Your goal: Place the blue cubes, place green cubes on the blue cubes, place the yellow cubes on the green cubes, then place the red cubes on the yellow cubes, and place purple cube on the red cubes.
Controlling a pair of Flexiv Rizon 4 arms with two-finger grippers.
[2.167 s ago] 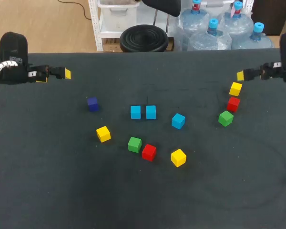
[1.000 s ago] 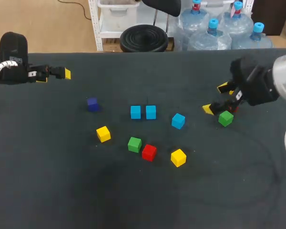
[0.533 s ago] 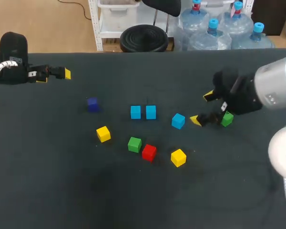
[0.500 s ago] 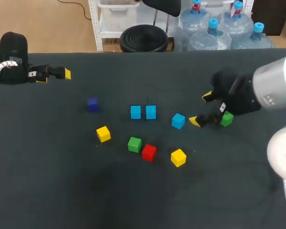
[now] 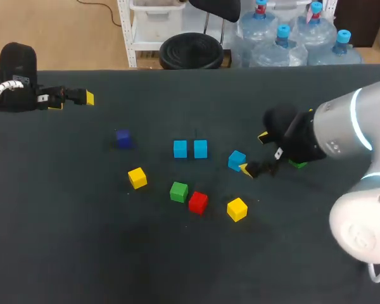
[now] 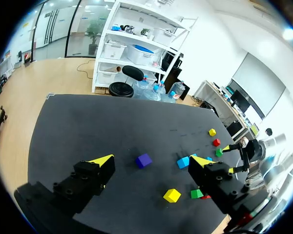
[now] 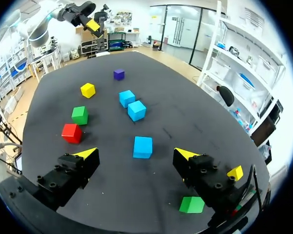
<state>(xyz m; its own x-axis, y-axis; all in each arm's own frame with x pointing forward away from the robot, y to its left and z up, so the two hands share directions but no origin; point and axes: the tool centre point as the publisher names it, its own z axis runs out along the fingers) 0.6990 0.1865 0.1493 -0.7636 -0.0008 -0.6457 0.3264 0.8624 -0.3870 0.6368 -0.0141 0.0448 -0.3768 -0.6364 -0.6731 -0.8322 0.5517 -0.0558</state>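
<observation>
Three blue cubes lie mid-table: two side by side (image 5: 180,149) (image 5: 201,149) and a lone one (image 5: 236,159). My right gripper (image 5: 253,153) is open just right of the lone blue cube (image 7: 142,146), which lies ahead between its fingers, untouched. Also on the table are a purple cube (image 5: 123,137), two yellow cubes (image 5: 137,178) (image 5: 237,209), a green cube (image 5: 178,191) and a red cube (image 5: 198,202). Another green cube (image 5: 297,164) peeks out behind the right arm. My left gripper (image 5: 73,100) is open and empty at the far left edge.
In the right wrist view a green cube (image 7: 191,204) and a yellow cube (image 7: 235,172) lie beside and behind the right finger. A red cube (image 6: 216,142) shows near them in the left wrist view. The dark tabletop (image 5: 82,240) is bare at the front.
My right arm swung in from the table's right edge toward the middle and lowered beside the lone blue cube. The left arm and all cubes stayed put.
</observation>
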